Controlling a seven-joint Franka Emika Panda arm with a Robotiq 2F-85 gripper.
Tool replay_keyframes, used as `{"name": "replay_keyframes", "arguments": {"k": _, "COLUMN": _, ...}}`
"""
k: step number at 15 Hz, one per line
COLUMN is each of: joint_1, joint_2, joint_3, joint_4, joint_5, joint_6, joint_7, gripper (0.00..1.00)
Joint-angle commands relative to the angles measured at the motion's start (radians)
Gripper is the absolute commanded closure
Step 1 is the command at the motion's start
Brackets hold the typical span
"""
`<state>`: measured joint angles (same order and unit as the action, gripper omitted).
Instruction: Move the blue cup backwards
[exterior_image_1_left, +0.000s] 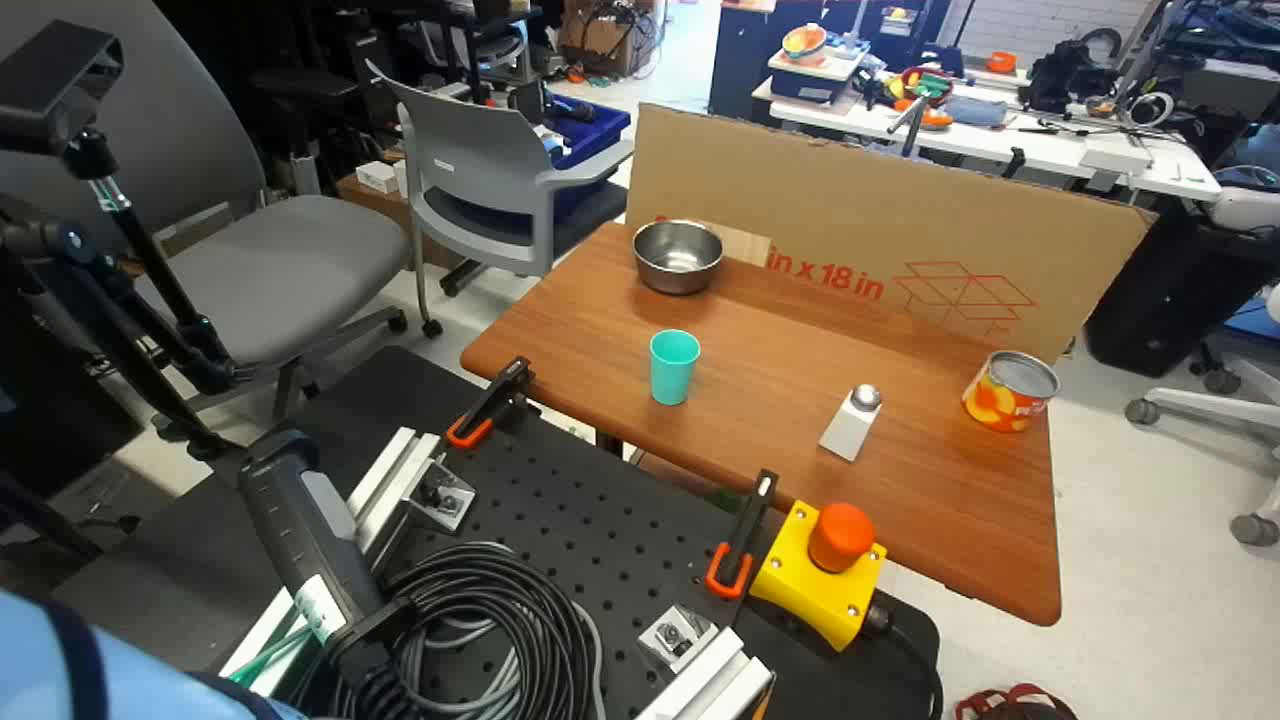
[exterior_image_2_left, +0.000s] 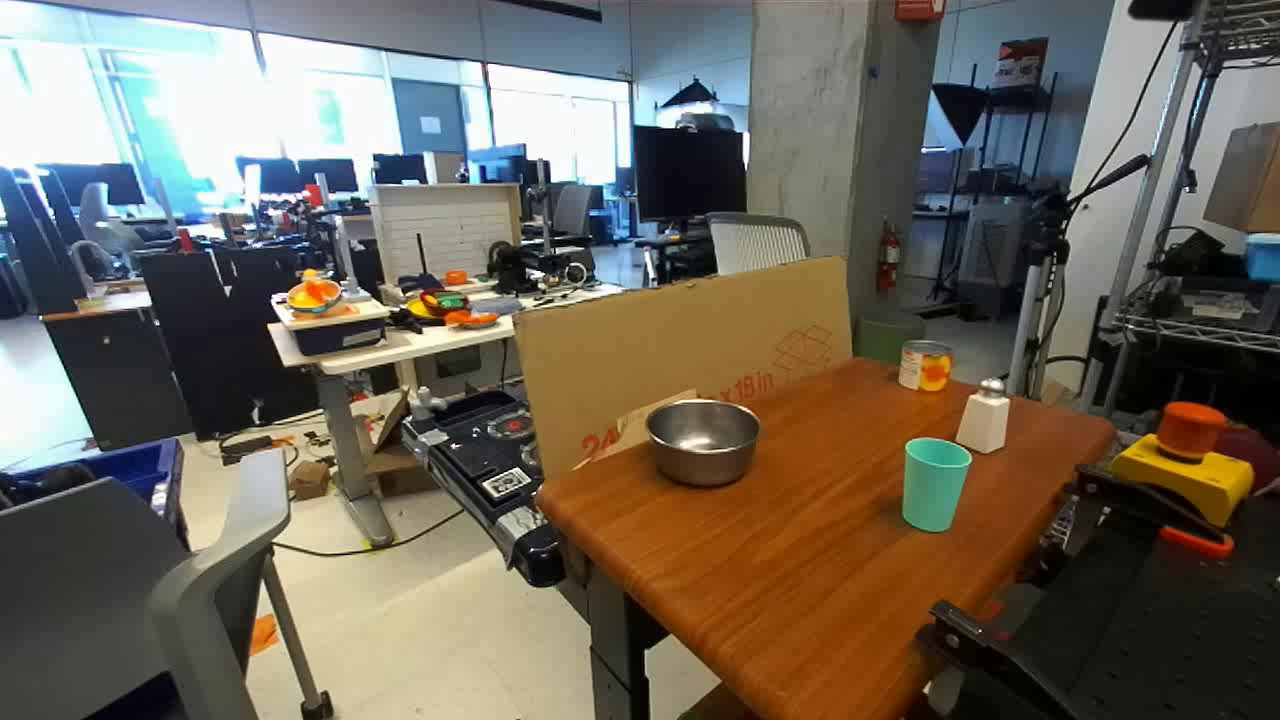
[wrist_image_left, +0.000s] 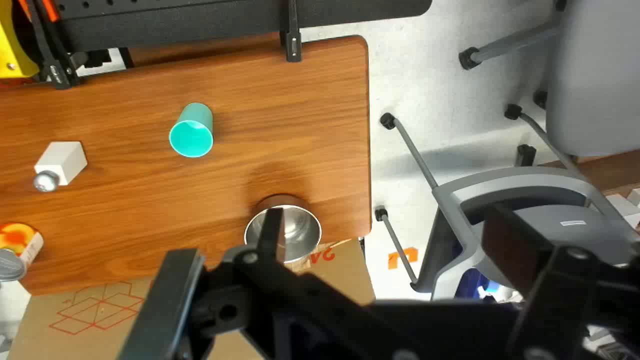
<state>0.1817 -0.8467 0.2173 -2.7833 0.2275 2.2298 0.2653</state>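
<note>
The blue cup is a small teal plastic cup standing upright on the brown wooden table. It shows in both exterior views (exterior_image_1_left: 674, 368) (exterior_image_2_left: 936, 485). In the wrist view the cup (wrist_image_left: 193, 131) is at the upper left, apart from the jaws. My gripper (wrist_image_left: 389, 227) shows only in the wrist view, along the bottom. Its two fingers are wide apart with nothing between them, high above the table. One finger partly covers the metal bowl (wrist_image_left: 302, 232) in that view. The gripper is out of view in both exterior views.
The metal bowl (exterior_image_1_left: 678, 258) stands near the cardboard wall (exterior_image_1_left: 890, 225) at the table's back edge. A white bottle (exterior_image_1_left: 852, 422) and an orange can (exterior_image_1_left: 1010, 392) stand beyond the cup. Black clamps (exterior_image_1_left: 495, 400) and a yellow stop-button box (exterior_image_1_left: 822, 575) line the front edge.
</note>
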Motion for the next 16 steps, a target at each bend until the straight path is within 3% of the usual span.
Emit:
{"name": "replay_keyframes", "arguments": {"k": 1, "joint_1": 0.000, "joint_2": 0.000, "joint_3": -0.001, "joint_4": 0.003, "joint_5": -0.002, "joint_6": -0.004, "joint_7": 0.000, "gripper": 0.00}}
{"name": "replay_keyframes", "arguments": {"k": 9, "joint_1": -0.003, "joint_2": 0.007, "joint_3": -0.002, "joint_4": 0.006, "joint_5": -0.003, "joint_6": -0.004, "joint_7": 0.001, "gripper": 0.00}}
{"name": "replay_keyframes", "arguments": {"k": 16, "joint_1": -0.093, "joint_2": 0.158, "joint_3": -0.015, "joint_4": 0.034, "joint_5": -0.071, "joint_6": 0.022, "joint_7": -0.012, "gripper": 0.00}}
